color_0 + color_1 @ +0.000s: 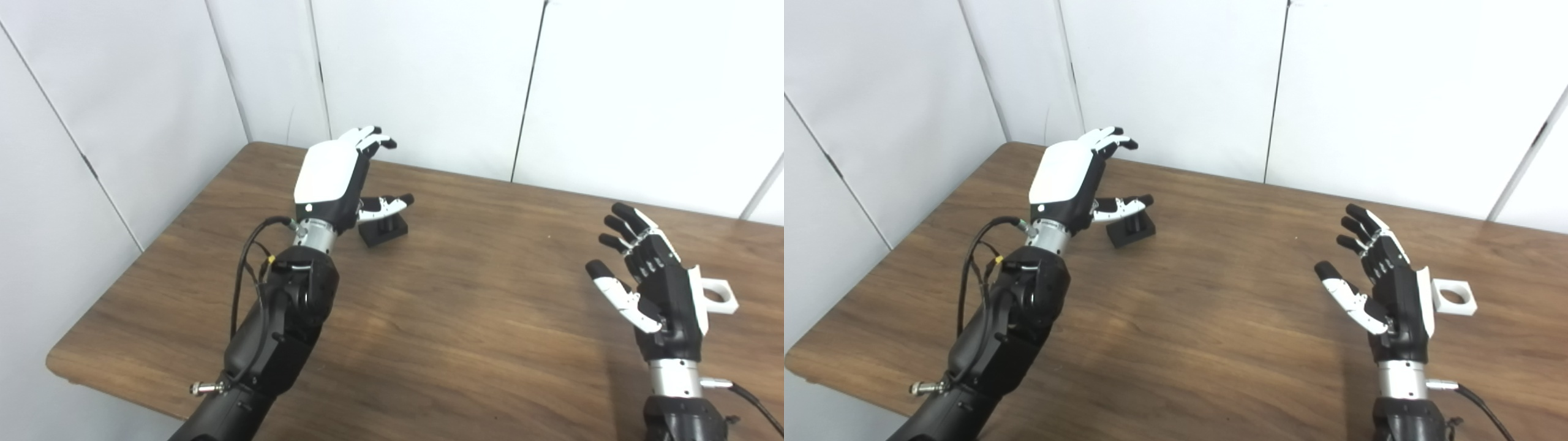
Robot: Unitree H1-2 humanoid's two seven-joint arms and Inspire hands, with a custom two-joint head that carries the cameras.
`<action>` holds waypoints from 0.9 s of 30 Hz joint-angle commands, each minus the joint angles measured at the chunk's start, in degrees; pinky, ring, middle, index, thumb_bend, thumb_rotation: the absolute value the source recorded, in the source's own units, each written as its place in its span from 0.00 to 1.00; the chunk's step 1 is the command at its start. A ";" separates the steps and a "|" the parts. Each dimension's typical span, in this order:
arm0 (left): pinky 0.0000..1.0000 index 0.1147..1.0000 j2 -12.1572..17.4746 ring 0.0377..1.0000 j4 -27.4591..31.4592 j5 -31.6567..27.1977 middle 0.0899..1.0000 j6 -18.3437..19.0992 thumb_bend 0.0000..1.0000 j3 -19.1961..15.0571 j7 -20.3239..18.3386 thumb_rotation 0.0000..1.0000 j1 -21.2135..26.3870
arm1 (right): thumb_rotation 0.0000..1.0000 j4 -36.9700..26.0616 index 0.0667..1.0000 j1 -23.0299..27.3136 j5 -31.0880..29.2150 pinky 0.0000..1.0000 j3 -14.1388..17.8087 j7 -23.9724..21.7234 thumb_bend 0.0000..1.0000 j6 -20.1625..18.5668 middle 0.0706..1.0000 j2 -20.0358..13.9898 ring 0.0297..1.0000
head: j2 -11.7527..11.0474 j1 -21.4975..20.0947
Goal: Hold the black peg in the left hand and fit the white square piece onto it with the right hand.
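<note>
Spanning most of both views, a wooden table with a dark grain stands against white wall panels; its near left corner is rounded.

Left arm: black, with loose cables at the wrist, coming in from the bottom left and reaching toward the far left part of the table. Left hand: white back facing up, held above the table, fingers spread and gently curled, thumb pointing right. It holds nothing.

Right arm: only the forearm and silver wrist show at the bottom right. Right hand: raised with palm turned toward the left, fingers spread and pointing up and away, thumb out to the left. It holds nothing.

Black peg: a short round post on a square black base, sitting on the table just under the left hand's thumb. Contact between thumb and peg cannot be told from these views.

White square piece: flat block with a round hole through its middle, lying on the table just behind the right hand, at its right side, partly hidden by the hand in the left eye view. Peg and piece are well apart.
</note>
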State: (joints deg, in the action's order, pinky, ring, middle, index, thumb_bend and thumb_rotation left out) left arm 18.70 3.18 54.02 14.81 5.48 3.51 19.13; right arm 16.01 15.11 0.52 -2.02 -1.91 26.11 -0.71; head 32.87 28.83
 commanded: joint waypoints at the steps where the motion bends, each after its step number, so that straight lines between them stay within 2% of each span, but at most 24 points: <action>1: 0.83 0.71 1.70 0.92 -0.12 1.08 0.91 0.63 0.73 -0.11 0.38 0.39 3.11 | 0.33 5.01 0.79 -6.83 0.06 0.75 1.09 0.20 0.55 0.76 0.84 -1.99 0.82 | 0.09 -0.03; 6: 0.85 0.71 1.71 0.94 -2.17 1.65 0.92 1.55 0.76 0.25 0.86 0.40 3.42 | 0.33 4.75 0.79 -6.95 0.27 0.75 1.16 0.31 0.55 0.76 0.85 -2.05 0.82 | 0.22 -0.08; 10: 0.87 0.72 1.67 0.95 -3.23 2.29 0.92 3.98 0.77 0.54 0.02 0.44 3.86 | 0.33 4.20 0.79 -7.14 0.39 0.76 1.15 0.28 0.54 0.65 0.85 -2.09 0.83 | 0.47 -0.06; 20: 0.81 0.71 2.43 0.95 -6.44 3.08 0.94 7.23 0.83 1.55 -0.33 0.51 4.58 | 0.34 3.19 0.79 -7.64 1.12 0.76 1.01 0.49 0.54 0.57 0.85 -1.86 0.83 | 0.71 -0.49; 27: 0.85 0.71 3.02 0.97 -9.37 3.49 0.95 9.02 0.85 2.77 -0.56 0.54 5.07 | 0.34 2.96 0.79 -7.97 0.83 0.77 1.09 0.40 0.53 0.52 0.85 -1.71 0.84 | 0.85 -0.74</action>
State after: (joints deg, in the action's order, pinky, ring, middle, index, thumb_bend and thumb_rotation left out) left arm 19.67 -6.53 56.55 23.58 8.33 1.92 21.04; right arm 14.67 14.50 1.61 -2.06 -1.76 26.06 -0.62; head 33.66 28.04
